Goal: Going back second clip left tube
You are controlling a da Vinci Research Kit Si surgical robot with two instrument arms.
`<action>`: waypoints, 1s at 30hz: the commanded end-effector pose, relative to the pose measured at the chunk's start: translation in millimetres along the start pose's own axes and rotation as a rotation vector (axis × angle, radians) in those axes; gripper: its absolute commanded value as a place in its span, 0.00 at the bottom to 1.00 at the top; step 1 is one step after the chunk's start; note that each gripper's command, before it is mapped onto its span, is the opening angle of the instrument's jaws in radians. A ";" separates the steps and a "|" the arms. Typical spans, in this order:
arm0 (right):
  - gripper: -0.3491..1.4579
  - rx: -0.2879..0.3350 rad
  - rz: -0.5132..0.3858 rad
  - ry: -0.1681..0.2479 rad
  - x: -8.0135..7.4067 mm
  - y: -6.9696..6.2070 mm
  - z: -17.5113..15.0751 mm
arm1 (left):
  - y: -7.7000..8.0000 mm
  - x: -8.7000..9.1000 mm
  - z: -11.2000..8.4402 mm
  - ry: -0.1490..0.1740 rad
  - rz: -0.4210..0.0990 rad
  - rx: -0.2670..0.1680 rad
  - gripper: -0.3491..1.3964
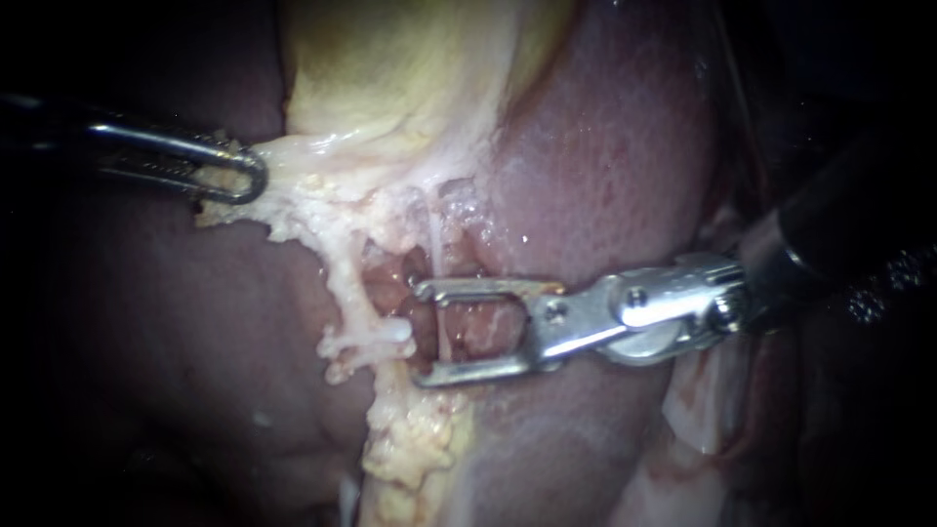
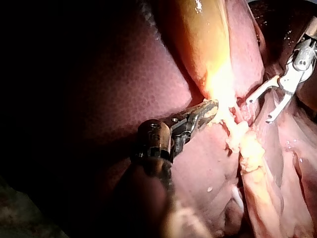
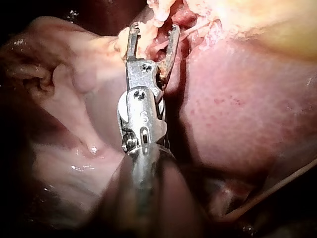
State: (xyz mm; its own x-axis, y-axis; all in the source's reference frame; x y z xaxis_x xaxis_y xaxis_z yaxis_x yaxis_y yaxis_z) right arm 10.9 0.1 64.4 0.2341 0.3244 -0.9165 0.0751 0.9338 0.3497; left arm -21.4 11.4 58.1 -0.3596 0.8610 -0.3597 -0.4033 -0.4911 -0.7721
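Currently, right instrument (image 1: pixel 422 334) jaws apart astride a tube (image 1: pixel 434 239), left instrument (image 1: pixel 246 176) jaws clamped on pale tissue (image 1: pixel 298 156).

Right instrument (image 1: pixel 421 333): jaws spread wide across the thin pale tube (image 1: pixel 435 239), one jaw crossing it higher and one lower. The tube and red tissue fill the gap between them. Left of the tube, a ragged band of fatty tissue (image 1: pixel 342 283) bars passage, and the left instrument (image 1: pixel 256 178) is clamped on its far end. Above the tube, the gallbladder (image 1: pixel 390 68) closes the way. Right of the tube, the liver (image 1: pixel 605 166) lies bare and unobstructed above the right instrument's shaft.
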 end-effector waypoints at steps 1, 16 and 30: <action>0.47 0.006 -0.011 -0.026 0.4 0.0 -0.8 | 0.0 0.0 0.1 0.000 0.000 0.000 0.00; 0.47 0.024 -0.055 -0.175 2.4 0.6 -7.0 | 0.0 0.1 0.4 0.001 0.000 0.002 0.00; 0.47 0.029 -0.054 -0.173 2.2 0.8 -7.0 | -1.4 -0.6 5.9 0.002 0.007 0.006 0.00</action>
State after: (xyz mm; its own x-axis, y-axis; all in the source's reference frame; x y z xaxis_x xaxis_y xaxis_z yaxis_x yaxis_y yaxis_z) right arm 4.6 2.7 61.2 0.3918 0.2401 -0.8882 0.1201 0.9438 0.3081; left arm -25.8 10.8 62.7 -0.3602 0.8576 -0.3670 -0.4053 -0.4982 -0.7665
